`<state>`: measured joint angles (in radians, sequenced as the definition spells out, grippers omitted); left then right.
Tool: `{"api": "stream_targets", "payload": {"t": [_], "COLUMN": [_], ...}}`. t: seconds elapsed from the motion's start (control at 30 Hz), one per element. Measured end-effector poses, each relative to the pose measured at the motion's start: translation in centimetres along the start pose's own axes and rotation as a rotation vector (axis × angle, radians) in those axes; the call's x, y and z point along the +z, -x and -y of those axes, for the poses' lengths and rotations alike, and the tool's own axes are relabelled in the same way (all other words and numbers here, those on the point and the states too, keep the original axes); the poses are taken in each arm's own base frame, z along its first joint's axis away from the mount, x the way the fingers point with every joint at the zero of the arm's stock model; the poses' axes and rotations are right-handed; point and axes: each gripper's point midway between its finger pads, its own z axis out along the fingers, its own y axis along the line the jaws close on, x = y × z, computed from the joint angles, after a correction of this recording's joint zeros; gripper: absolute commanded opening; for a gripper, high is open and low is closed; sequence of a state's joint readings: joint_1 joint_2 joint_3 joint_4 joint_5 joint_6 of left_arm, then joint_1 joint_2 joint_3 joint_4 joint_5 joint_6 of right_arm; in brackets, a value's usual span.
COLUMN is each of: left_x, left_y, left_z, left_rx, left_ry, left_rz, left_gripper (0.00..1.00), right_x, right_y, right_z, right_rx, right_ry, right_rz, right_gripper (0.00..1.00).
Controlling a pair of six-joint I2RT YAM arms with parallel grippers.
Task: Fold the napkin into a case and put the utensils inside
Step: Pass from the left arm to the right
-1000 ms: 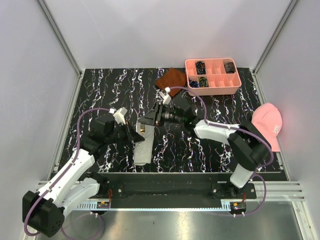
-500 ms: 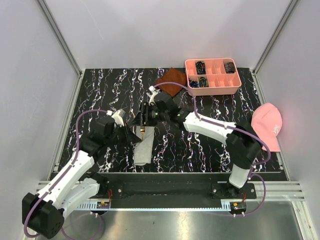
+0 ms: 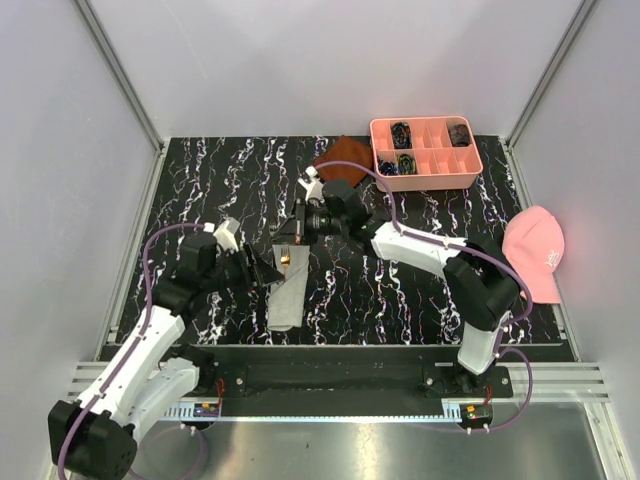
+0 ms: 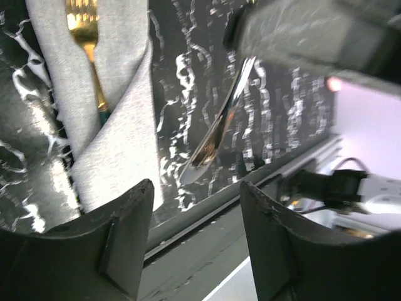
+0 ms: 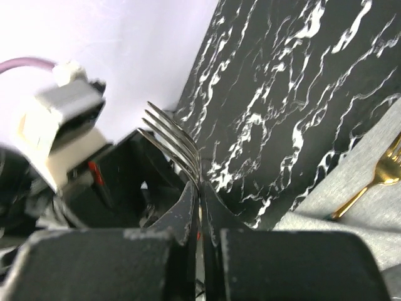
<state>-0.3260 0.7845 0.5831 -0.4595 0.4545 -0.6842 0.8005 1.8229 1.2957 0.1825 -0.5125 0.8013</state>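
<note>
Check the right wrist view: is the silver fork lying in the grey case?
No, the silver fork is pinched in the right gripper, apart from the case.

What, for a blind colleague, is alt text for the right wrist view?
The right gripper, shut, holds a silver fork, tines pointing upper left, over a black marbled table. At lower right, a gold fork lies on a folded grey napkin.
</note>
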Motion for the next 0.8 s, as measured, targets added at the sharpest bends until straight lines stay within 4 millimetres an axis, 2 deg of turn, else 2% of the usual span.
{"api": "stream_targets", "payload": {"t": [0.03,0.1,0.23,0.27,0.37,0.4,0.43,0.5,0.67,0.8], "left_x": [0.1,0.3,1.0,1.0,0.7,0.6,0.5,0.6,0.8,0.9], "left_y": [0.1,0.0,-1.0,-1.1,-1.1,-1.0,-0.8,-0.6,-1.0,-1.3], "left_z": [0.1,0.1,0.2,0.5,2.1,2.7,2.7,1.9,0.0,-0.9], "left_rx": [-0.017,-0.058,-0.114,-0.117,-0.076,-0.056,-0.053,-0.067,-0.071,-0.066], "left_ry": [-0.018,-0.051,-0.11,-0.132,-0.216,-0.246,-0.243,-0.203,-0.108,-0.065], "left_rz": [0.002,-0.005,-0.05,-0.059,-0.074,-0.072,-0.063,-0.048,-0.047,-0.052], "left_gripper": [0.49,0.43,0.26,0.16,0.0,0.0,0.0,0.0,0.0,0.0], "right_x": [-0.1,-0.3,-0.5,-0.6,-0.6,-0.6,-0.6,-0.3,-0.1,0.0], "right_y": [-0.1,-0.7,-1.5,-1.5,-1.2,-1.3,-1.4,-1.5,-0.9,-0.6], "right_z": [0.3,0.5,-0.5,-0.8,-0.8,-0.7,-0.7,-0.3,0.7,-0.1], "right_rx": [0.016,0.054,0.103,0.112,0.149,0.163,0.167,0.17,0.153,0.093], "right_ry": [0.016,0.052,0.139,0.166,0.173,0.17,0.167,0.119,-0.043,-0.14], "right_rz": [0.001,-0.007,-0.006,0.007,0.025,0.022,0.017,0.013,0.011,-0.002], "right_gripper": [0.0,0.0,0.03,0.05,0.25,0.35,0.41,0.51,0.53,0.52]}}
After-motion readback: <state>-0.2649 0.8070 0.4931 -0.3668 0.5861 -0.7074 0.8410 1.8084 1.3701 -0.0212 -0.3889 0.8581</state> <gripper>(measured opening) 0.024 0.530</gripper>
